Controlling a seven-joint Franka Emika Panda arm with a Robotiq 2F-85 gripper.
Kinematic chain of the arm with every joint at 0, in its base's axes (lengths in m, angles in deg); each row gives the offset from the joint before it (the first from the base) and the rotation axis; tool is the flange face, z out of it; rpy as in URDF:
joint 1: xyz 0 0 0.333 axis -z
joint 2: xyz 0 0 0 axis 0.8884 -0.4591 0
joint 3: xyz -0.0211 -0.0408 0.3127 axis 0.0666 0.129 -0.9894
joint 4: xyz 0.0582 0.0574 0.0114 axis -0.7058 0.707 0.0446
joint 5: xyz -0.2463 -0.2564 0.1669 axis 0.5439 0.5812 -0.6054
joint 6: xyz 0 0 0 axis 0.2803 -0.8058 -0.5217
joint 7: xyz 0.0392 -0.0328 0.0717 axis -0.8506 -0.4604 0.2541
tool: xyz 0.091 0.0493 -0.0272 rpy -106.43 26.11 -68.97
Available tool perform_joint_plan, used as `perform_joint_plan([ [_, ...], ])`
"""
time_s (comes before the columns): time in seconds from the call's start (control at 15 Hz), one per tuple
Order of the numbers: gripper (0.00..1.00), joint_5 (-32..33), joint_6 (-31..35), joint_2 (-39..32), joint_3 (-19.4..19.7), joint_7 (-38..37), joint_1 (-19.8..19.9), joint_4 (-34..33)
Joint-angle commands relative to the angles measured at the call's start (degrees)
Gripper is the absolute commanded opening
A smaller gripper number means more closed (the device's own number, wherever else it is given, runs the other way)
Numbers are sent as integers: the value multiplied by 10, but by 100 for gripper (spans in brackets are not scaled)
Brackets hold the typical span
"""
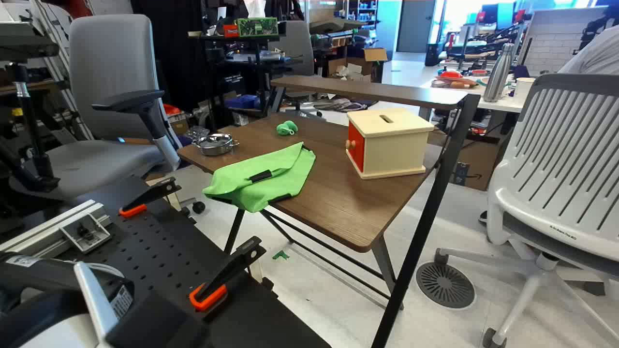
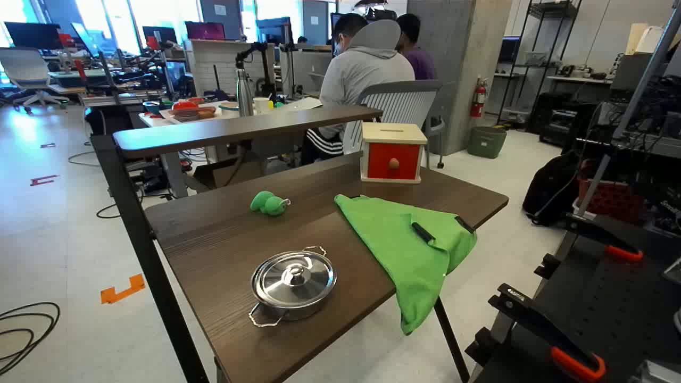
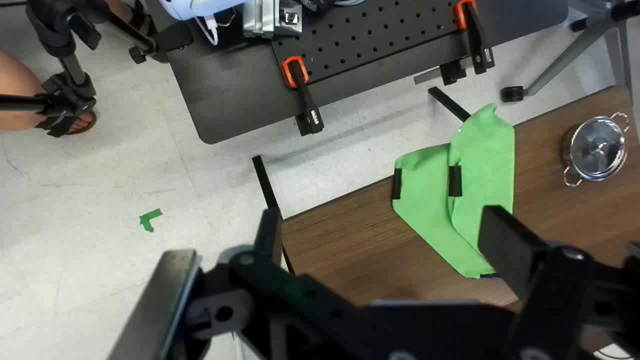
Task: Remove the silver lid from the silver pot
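Because the silver lid (image 2: 293, 282) sits on the silver pot (image 2: 306, 313), knob (image 2: 296, 274) upward, its removal appears not to have begun. The pot stands near one end of the brown table (image 2: 223, 298), apart from the green cloth (image 2: 399, 239); the raised, central knob is probably the cleanest grip, since taking hold lower down would likely bring the pot along. The gripper (image 3: 387, 240) is spread, its jaws well apart with nothing held, which should suit straddling that knob. In the wrist view the pot lies well off to one side, so a sideways move seems due before any lowering. That cloth, spread between pot and wooden box (image 2: 393, 151) and drooping over the table's edge, is perhaps best passed high, lest it snag.
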Motion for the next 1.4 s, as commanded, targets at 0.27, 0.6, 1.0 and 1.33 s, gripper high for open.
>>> perform_joint_plan([
  [0.27, 100, -2, -1, -1, -11, 2, 12, -2],
  [0.6, 100, -2, -1, -1, -11, 2, 12, -2],
  [1.0, 100, 21, 61, 5, -57, -16, -10, 47],
  [1.33, 100, 14, 135, -8, -114, -12, -47, 87],
])
